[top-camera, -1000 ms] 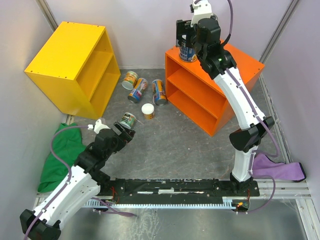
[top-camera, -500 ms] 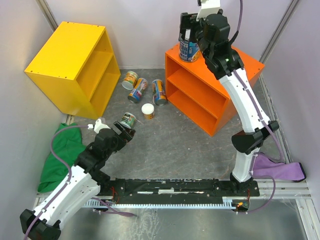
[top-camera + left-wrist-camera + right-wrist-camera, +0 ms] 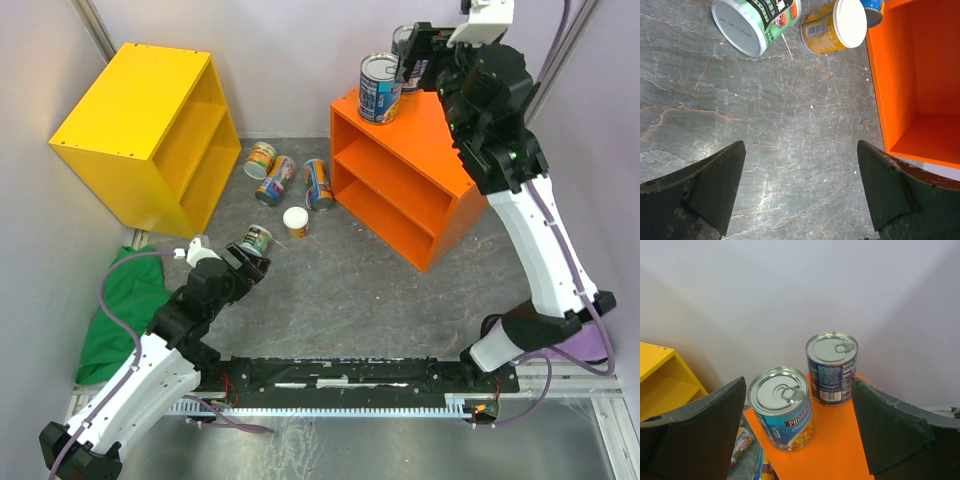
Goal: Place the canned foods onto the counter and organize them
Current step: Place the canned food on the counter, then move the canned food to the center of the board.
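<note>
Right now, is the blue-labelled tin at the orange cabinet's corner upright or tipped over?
Upright: the blue-labelled tin stands on its base on the orange cabinet, pull-tab lid facing up.

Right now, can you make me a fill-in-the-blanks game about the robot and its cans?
1. The number of blue-labelled tins standing on the orange counter is ____.
2. The number of cans down on the grey floor is ____.
3. The left gripper hovers over the floor with its jaws ____.
4. The cabinet beside the green cloth is coloured ____.
Missing words: two, five, open, yellow.
</note>
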Motion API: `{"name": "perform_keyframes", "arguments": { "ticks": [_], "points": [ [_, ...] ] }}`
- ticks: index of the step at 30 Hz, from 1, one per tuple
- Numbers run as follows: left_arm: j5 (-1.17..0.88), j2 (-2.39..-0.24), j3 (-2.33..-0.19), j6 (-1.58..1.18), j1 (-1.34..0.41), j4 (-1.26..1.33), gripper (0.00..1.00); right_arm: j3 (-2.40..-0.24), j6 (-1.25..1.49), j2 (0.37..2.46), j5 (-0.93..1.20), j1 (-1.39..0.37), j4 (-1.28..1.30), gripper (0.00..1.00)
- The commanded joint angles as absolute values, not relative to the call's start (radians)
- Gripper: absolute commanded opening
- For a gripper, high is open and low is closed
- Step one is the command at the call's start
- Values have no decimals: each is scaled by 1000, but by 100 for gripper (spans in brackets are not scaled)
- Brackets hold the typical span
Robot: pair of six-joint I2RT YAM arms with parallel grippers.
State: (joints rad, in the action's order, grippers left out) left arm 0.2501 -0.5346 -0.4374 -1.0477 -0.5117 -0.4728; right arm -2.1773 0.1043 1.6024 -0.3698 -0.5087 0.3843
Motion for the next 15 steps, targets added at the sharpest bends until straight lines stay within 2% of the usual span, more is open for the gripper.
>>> {"name": "perform_keyframes", "arguments": {
  "ticks": [1,7,9,15],
  "points": [
    [232,-529,-452,-1024,-507,-438,98,-2057,131,1500,-424,-510,341,90],
    [232,-556,-475,-999,-507,-419,98,-1883,210,1382,-375,-512,395,66],
    [231,-575,-486,-988,-506,-408,98,-1823,236,1355,-351,-529,413,61],
    [227,-638,-522,-947,-506,-379,99,-1705,226,1312,-403,-670,474,62]
  ]
}}
